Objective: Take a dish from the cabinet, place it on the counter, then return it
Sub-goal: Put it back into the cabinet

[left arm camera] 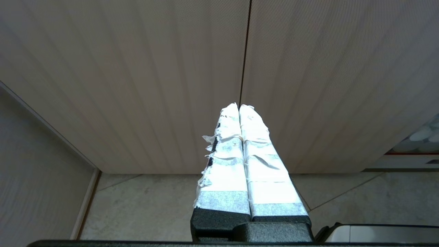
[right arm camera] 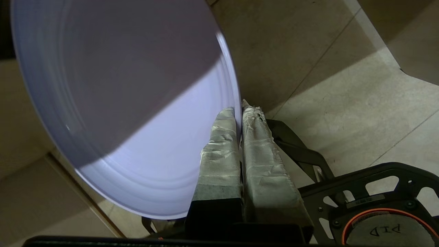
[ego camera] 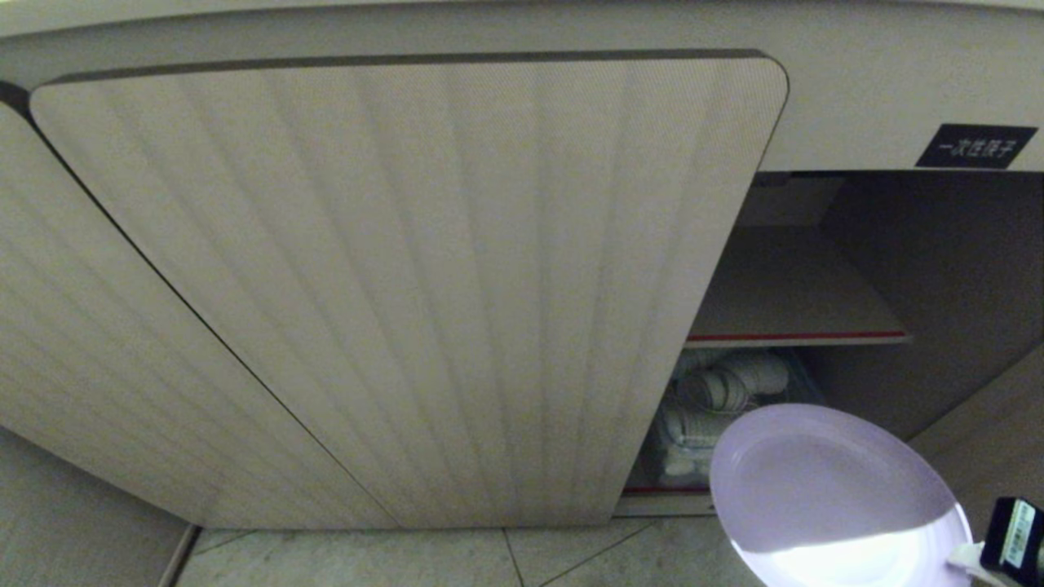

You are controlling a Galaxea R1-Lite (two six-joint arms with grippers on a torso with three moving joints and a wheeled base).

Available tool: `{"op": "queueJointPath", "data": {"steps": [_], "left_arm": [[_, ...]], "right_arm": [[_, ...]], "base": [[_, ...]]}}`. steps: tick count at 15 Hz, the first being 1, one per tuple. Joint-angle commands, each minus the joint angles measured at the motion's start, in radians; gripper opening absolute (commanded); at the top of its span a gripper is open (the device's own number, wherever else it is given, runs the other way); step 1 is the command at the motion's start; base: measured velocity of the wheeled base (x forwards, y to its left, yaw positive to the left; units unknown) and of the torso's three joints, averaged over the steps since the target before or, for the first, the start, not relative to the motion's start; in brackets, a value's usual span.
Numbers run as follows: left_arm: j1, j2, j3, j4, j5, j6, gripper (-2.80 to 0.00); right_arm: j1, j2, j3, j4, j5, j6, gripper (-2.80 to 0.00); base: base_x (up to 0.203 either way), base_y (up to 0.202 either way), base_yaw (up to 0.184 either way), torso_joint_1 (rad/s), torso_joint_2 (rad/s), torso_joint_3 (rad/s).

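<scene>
With my right pincer (right arm camera: 239,113) clamped on the rim of the lavender plate (ego camera: 824,481), held just outside the open cabinet (ego camera: 897,269) above the floor, I judge the desk placement and the return remain, left pincer (left arm camera: 239,108) together, idle.

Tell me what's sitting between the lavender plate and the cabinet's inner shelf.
In the head view, white cups lie in the cabinet between the plate and shelf.

The left gripper (left arm camera: 239,107), its tape-wrapped fingers (left arm camera: 255,154) pressed together, points at the seam between two ribbed beige cabinet doors (left arm camera: 137,68) above a tiled floor (left arm camera: 147,206).
</scene>
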Motion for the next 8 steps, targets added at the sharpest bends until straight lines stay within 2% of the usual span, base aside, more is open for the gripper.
{"op": "queueJointPath", "data": {"steps": [1, 4, 6, 8], "left_arm": [[0.0, 0.0, 0.0, -0.001, 0.0, 0.0, -2.8], [0.0, 0.0, 0.0, -0.001, 0.0, 0.0, -2.8], [0.0, 0.0, 0.0, -0.001, 0.0, 0.0, -2.8], [0.0, 0.0, 0.0, -0.001, 0.0, 0.0, -2.8]], "right_arm": [[-0.039, 0.056, -0.042, 0.001, 0.001, 0.006, -2.8], [-0.046, 0.088, -0.085, -0.011, 0.006, 0.019, -2.8], [-0.047, 0.113, -0.126, -0.012, 0.006, 0.075, -2.8], [-0.047, 0.135, -0.146, -0.012, 0.011, 0.089, -2.8]], "base": [[0.0, 0.0, 0.0, 0.0, 0.0, 0.0], [0.0, 0.0, 0.0, 0.0, 0.0, 0.0], [0.0, 0.0, 0.0, 0.0, 0.0, 0.0], [0.0, 0.0, 0.0, 0.0, 0.0, 0.0]]}}
